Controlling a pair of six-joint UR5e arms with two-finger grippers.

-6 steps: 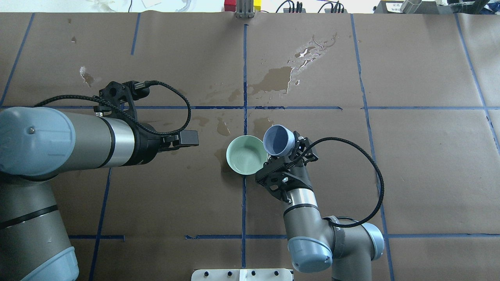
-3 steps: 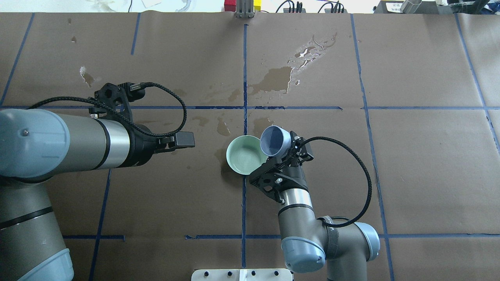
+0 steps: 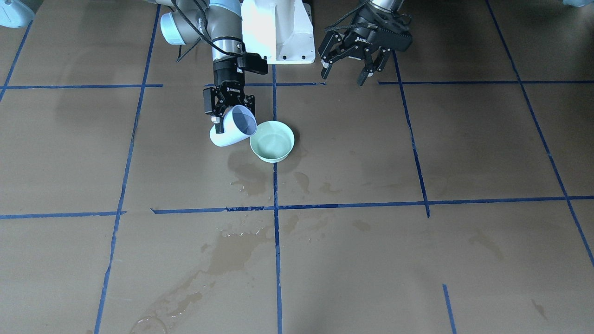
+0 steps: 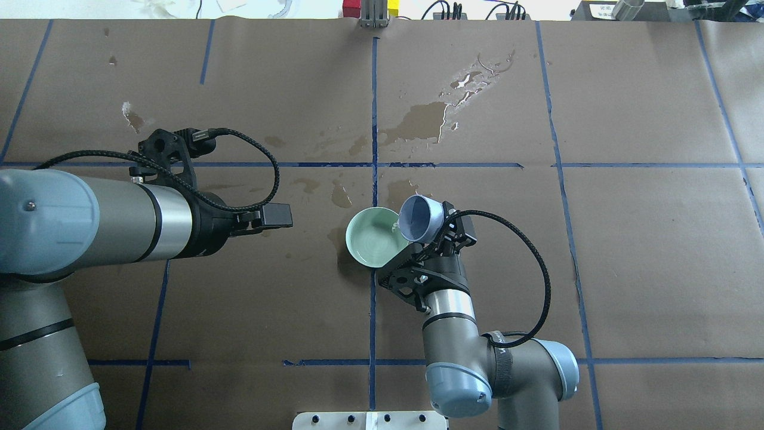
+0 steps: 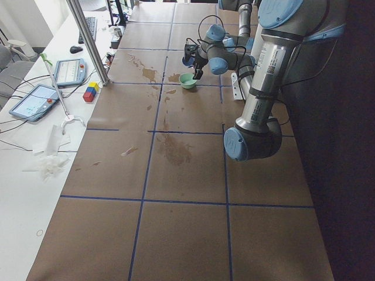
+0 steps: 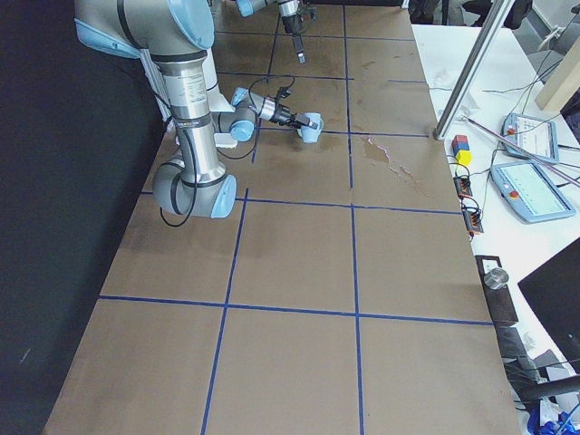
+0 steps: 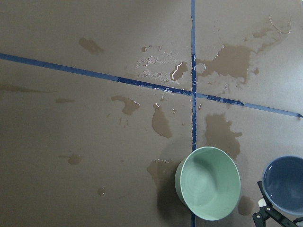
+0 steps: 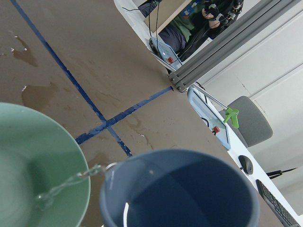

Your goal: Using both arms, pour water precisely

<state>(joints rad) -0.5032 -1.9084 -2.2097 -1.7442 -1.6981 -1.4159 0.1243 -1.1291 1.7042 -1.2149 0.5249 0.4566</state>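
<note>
My right gripper [image 4: 437, 234] is shut on a blue cup [image 4: 421, 218] and holds it tilted with its mouth over the rim of a pale green bowl [image 4: 373, 237] on the brown paper. A thin stream of water [image 8: 71, 182] runs from the cup's lip [image 8: 113, 166] into the bowl [image 8: 33, 156]. The cup [image 3: 232, 130] and bowl [image 3: 272, 140] also show in the front view. My left gripper [image 3: 345, 74] is open and empty, raised well to the left of the bowl. The left wrist view shows the bowl [image 7: 208, 184] and cup [image 7: 284, 184] from above.
Dark wet stains and glossy puddles [image 4: 424, 122] mark the paper beyond the bowl. Blue tape lines [image 4: 374, 119] cross the table. The white mounting pedestal [image 3: 278, 28] stands at the robot's edge. Coloured blocks [image 5: 91, 92] and tablets [image 5: 35, 99] lie off the far edge.
My right gripper has tipped the blue cup further toward the green bowl and water now runs out. My left arm has drawn back slightly to the left.
</note>
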